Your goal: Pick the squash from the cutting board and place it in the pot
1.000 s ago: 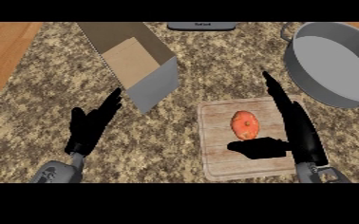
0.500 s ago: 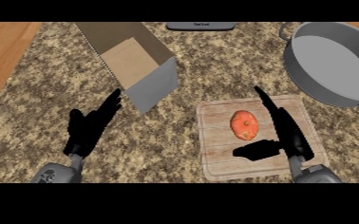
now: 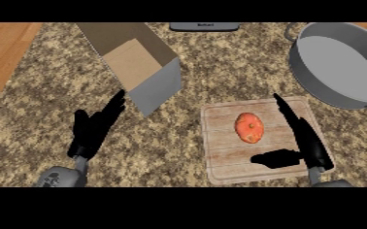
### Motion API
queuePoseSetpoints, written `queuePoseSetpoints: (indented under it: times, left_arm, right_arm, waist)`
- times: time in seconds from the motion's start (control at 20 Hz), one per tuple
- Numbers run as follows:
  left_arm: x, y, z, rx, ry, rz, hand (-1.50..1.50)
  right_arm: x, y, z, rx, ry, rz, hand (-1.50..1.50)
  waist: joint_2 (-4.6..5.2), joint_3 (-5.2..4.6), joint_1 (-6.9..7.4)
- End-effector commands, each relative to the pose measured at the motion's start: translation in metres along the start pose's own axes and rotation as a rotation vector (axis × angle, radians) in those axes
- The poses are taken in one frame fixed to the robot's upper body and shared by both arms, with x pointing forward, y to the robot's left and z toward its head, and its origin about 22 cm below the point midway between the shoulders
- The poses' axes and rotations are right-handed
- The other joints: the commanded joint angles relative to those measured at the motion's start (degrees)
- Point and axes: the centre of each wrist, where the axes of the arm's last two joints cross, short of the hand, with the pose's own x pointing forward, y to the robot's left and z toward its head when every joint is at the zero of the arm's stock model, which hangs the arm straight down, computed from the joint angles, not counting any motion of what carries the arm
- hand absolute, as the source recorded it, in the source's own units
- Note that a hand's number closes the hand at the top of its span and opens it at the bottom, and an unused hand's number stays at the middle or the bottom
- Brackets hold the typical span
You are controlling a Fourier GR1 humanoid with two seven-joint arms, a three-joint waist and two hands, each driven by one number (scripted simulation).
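An orange squash lies on the wooden cutting board at the lower right of the counter. My right hand is open just right of the squash, fingers straight and pointing away, thumb stretched out below the squash; it does not touch it. The grey pot stands at the upper right, partly cut off by the view's edge. My left hand rests open at the lower left, fingers up.
An open cardboard box stands upright at the upper left of the speckled counter. A dark device sits at the far edge. A wooden floor strip shows at the far left.
My right hand has shifted slightly right and toward me, moving a little away from the squash. The left hand and the squash have stayed put.
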Motion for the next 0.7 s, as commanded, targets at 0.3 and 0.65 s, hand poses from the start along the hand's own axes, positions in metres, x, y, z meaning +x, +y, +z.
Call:
queuePoseSetpoints:
  times: [0.3, 0.65]
  left_arm:
    - [0.003, -0.006, 0.0, -0.004, -0.005, -0.003, 0.0]
    - [-0.002, 0.013, -0.01, -0.009, 0.016, 0.022, 0.0]
  right_arm:
    - [-0.019, 0.006, -0.022, 0.06, -0.101, -0.277, -1.5]
    - [-0.051, 0.05, -0.021, 0.069, -0.05, -0.359, -1.5]
  waist:
    - [0.06, 0.0, 0.2]
    - [0.05, -0.01, 0.07]
